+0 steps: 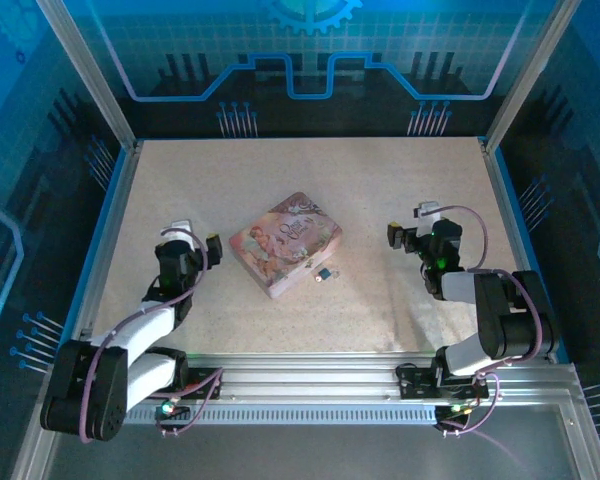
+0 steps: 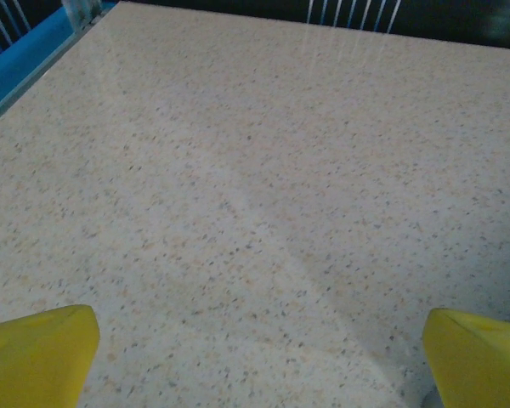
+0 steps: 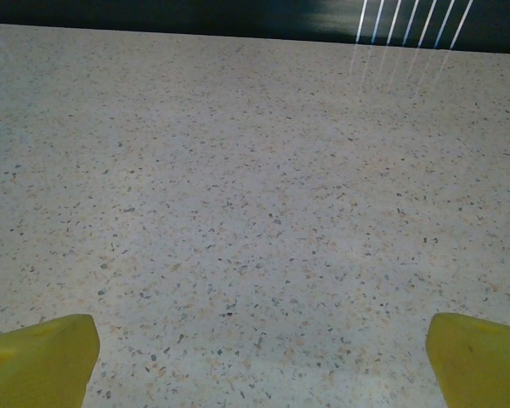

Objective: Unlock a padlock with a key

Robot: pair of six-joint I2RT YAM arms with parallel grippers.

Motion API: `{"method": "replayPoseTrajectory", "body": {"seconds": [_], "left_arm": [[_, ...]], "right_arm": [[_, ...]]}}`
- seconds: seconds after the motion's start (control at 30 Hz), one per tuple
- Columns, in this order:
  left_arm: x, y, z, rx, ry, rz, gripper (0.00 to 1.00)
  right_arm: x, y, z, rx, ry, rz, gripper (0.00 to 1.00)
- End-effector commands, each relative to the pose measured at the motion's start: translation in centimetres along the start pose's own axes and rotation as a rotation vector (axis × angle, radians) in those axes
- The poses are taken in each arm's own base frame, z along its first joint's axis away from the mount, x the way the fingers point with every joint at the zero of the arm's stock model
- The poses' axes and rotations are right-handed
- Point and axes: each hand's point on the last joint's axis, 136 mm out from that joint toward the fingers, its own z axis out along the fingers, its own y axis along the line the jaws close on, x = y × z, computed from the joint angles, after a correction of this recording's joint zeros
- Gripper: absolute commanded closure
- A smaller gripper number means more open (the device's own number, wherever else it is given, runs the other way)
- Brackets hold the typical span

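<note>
1. My top view hangs above and behind the arm bases, looking down toward the far wall (image 1: 310, 50). It stands well back and takes in the whole table (image 1: 380, 300).
2. My left wrist view rides low over the table, facing its far left edge, with the left gripper (image 2: 257, 357) at the bottom corners.
3. My right wrist view sits as low, facing the far edge, with the right gripper (image 3: 259, 357) placed likewise.
4. All three share the speckled table.
</note>
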Motion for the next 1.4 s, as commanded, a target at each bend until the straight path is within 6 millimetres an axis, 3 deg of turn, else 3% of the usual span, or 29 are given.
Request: {"method": "replayPoseTrajectory", "body": {"seconds": [0.0, 0.37, 0.63, 0.87, 1.37], "left_arm": [[-1.4, -0.8, 0.1, 0.057, -0.085, 0.016, 0.01], [-2.8, -3.1, 1.7, 0.168, -0.201, 0.083, 0.01], [-0.9, -3.9, 3.4, 0.212, -0.229, 0.121, 0.01], [-0.6, -3.0, 6.5, 0.194, -0.038, 0.057, 0.01], [-0.8, -2.4, 6.4, 0.207, -0.052, 0.023, 0.01]], "right_arm": [[-0.3, 0.3, 0.3, 0.009, -0.003, -0.029, 0.00], [-0.3, 0.5, 0.4, 0.008, 0.000, -0.037, 0.00], [-0.3, 0.4, 0.4, 0.011, 0.000, -0.038, 0.00], [-0.3, 0.4, 0.4, 0.011, 0.001, -0.036, 0.00], [-0.4, 0.5, 0.4, 0.013, 0.000, -0.044, 0.00]]}}
